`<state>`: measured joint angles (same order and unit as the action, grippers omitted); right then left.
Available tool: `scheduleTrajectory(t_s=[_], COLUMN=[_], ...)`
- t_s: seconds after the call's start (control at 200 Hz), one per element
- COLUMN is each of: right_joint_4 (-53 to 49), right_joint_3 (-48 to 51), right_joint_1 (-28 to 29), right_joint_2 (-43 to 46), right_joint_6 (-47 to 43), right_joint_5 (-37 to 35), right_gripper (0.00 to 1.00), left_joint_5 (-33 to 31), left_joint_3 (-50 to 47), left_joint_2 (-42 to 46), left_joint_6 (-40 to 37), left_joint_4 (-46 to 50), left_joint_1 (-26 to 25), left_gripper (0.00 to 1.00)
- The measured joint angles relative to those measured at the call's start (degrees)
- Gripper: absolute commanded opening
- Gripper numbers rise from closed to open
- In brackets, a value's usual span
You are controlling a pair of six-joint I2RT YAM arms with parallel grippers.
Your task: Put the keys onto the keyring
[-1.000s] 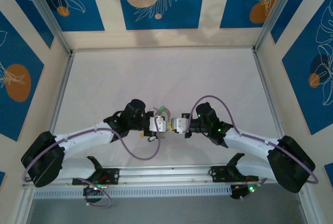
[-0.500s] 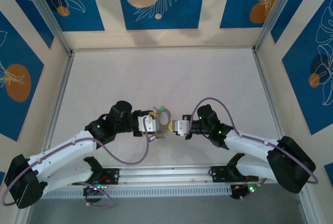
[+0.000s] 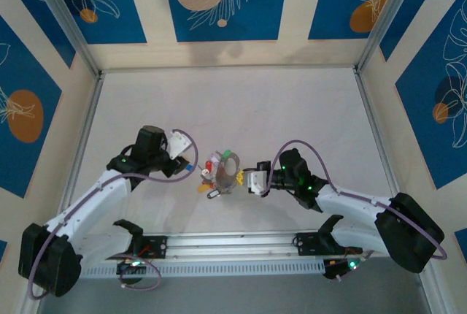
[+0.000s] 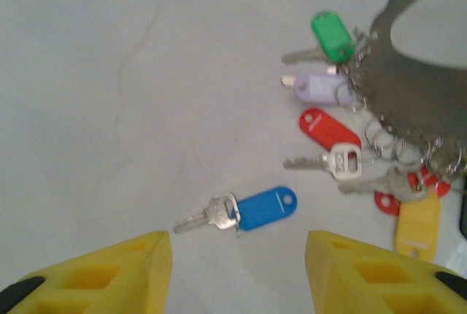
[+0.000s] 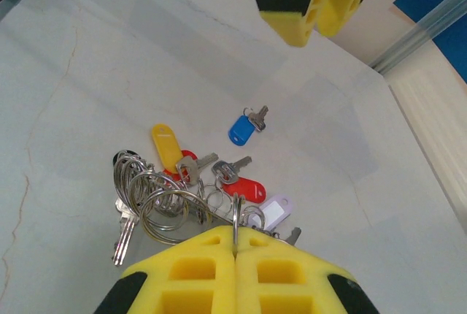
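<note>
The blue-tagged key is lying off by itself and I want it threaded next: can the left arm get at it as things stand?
Probably yes. The left gripper is open, and the blue-tagged key lies alone on bare table just ahead of its fingers, apart from the other keys.

**Keyring mid-tabletop, one key apart**

Keyring (image 4: 408, 102) is held up above the middle of the tabletop (image 3: 241, 102), with keys (image 4: 339, 161) bunching on its left side. Loose key (image 4: 248, 210) is lying alone left of the bunch, between it and the left gripper (image 4: 237, 244). Right gripper (image 5: 235, 255) is holding the keyring from the right.
</note>
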<state>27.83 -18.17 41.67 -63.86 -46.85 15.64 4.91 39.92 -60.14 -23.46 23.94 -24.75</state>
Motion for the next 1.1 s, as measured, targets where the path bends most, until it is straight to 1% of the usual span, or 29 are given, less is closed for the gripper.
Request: scheduleTrajectory(t_s=[0.1, 0.165, 0.225, 0.285, 0.295, 0.365, 0.535, 0.78, 0.93, 1.095], right_joint_4=[-0.44, -0.81, -0.9, -1.33, -1.46, -2.19, -3.39, -3.74, -4.04, -4.13], right_joint_3=[-0.02, -0.02, -0.02, -0.04, -0.02, -0.02, -0.02, -0.11, -0.13, -0.13], right_joint_1=[0.0, 0.0, -0.02, -0.02, -0.02, -0.07, -0.15, -0.35, -0.46, -0.46], right_joint_2=[0.04, 0.31, 0.46, 0.7, 0.74, 1.38, 3.19, 3.21, 3.21, 3.21], right_joint_6=[-0.31, -0.31, -0.33, -0.31, -0.31, -0.31, -0.31, -0.31, -0.31, -0.31], right_joint_5=[-0.02, -0.02, -0.02, -0.2, -0.24, -0.33, -0.5, -0.48, -0.48, -0.48], right_gripper=[0.0, 0.0, 0.0, 0.0, 0.0, 0.0, 0.0, 0.0, 0.0, 0.0], left_joint_5=[-0.57, -1.11, -1.16, -0.85, -0.7, 0.11, 1.09, 1.81, 0.26, -1.42], left_joint_3=[1.09, 4.0, 9.9, 15.61, 17.16, 20.17, 20.31, 20.37, 20.37, 20.37], left_joint_2=[-5.4, -11.21, -18.71, -24.74, -26.86, -30.99, -32.54, -38.34, -38.95, -38.95], left_joint_6=[-0.46, 0.66, 2.97, 4.44, 5.2, 6.82, 8.98, 10.95, 11.47, 11.61], left_joint_4=[2.69, 5.11, 10.23, 12.96, 13.46, 14.38, 18.6, 19.91, 19.56, 18.53], left_joint_1=[0.17, 0.37, 0.7, 1.05, 1.27, 1.97, 2.62, 2.62, 2.62, 2.62], left_gripper=[0.52, 0.47, 0.43, 0.43, 0.43, 0.44, 0.44, 0.35, 0.31, 0.31])
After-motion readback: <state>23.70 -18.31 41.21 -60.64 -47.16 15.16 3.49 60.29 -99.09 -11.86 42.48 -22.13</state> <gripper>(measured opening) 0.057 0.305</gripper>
